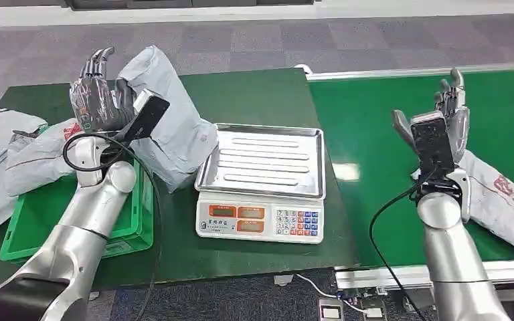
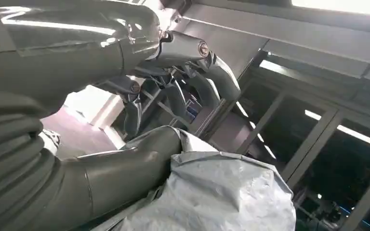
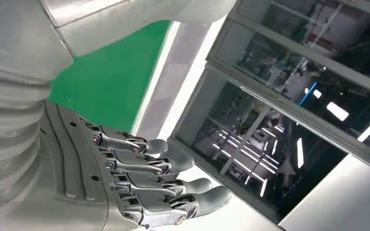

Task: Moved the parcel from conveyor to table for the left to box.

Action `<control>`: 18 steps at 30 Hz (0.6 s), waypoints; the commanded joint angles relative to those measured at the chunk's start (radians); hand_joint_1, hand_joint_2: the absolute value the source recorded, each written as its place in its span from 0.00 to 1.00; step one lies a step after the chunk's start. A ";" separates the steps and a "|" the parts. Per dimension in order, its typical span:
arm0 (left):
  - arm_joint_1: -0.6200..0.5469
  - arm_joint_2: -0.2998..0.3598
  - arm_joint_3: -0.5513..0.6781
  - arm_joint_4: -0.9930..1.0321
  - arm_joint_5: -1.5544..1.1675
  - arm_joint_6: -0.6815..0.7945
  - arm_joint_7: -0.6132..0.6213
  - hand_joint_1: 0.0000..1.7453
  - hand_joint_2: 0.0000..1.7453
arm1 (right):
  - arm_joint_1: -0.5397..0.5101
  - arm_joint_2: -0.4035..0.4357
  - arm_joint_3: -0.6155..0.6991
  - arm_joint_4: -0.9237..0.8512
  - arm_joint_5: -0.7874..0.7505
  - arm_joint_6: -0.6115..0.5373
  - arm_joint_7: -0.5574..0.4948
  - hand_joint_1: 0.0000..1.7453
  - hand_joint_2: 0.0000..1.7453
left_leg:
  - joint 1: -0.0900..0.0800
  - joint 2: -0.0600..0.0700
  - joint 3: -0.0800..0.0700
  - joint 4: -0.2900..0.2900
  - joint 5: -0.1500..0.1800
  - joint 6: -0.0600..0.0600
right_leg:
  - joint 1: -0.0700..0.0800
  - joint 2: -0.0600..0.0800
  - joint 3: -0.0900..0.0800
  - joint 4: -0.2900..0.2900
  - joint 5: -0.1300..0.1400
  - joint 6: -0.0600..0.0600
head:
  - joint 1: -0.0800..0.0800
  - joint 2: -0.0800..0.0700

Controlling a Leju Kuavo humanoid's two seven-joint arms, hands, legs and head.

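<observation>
While the left hand grips the grey parcel raised beside the scale, the right hand hovers empty, fingers spread, over the conveyor

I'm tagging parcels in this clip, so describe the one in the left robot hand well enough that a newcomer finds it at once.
Start at the silver-trayed electronic weighing scale on the dark green table. Beside it, between the scale and the green plastic crate, a puffy grey plastic mailer parcel stands up, with the left robot hand against it. The other grey mailers lie flat; this one stands tall.
</observation>
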 commanded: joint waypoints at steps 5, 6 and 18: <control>0.031 0.067 0.198 -0.056 -0.212 -0.001 0.092 1.00 1.00 | 0.011 -0.027 0.038 0.018 -0.018 0.001 0.012 0.00 1.00 | 0.001 0.003 0.003 -0.001 -0.001 0.000 | 0.001 0.004 0.002 -0.001 0.000 -0.001 | 0.000 0.000; 0.030 0.067 0.215 -0.043 -0.208 -0.001 0.083 1.00 1.00 | 0.017 -0.028 0.035 0.012 -0.018 0.001 0.013 0.00 1.00 | 0.001 0.004 0.005 -0.002 -0.002 0.000 | 0.001 0.005 0.003 -0.002 0.000 -0.001 | 0.000 0.000; 0.067 0.101 0.336 -0.093 -0.254 -0.001 0.088 1.00 1.00 | 0.038 -0.030 0.020 -0.012 -0.018 0.002 0.018 0.00 1.00 | 0.002 0.003 0.004 -0.001 -0.002 -0.001 | 0.002 0.004 0.003 -0.002 -0.001 -0.001 | 0.000 0.000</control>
